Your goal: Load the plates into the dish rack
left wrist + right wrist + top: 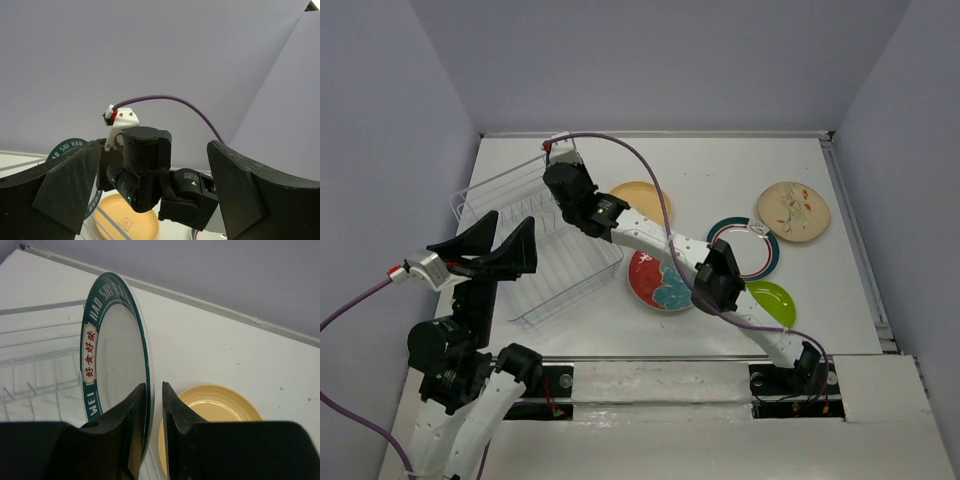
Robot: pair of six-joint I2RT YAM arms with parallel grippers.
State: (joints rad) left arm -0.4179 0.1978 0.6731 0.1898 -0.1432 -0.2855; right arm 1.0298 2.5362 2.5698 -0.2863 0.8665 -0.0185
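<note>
Right hand (154,390) clamped on teal-rimmed plate (112,355), upright over dish rack (485,205), upper left — not yet seated. Left hand (510,225) spread apart, empty. Five remaining plates (660,282) lie on counter (720,170), centre to right — no plate seen racked.

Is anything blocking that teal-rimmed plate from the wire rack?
Nothing visible does. The round white plate with a dark teal rim stands upright in the right gripper, with the white wire dish rack right beside it.
</note>
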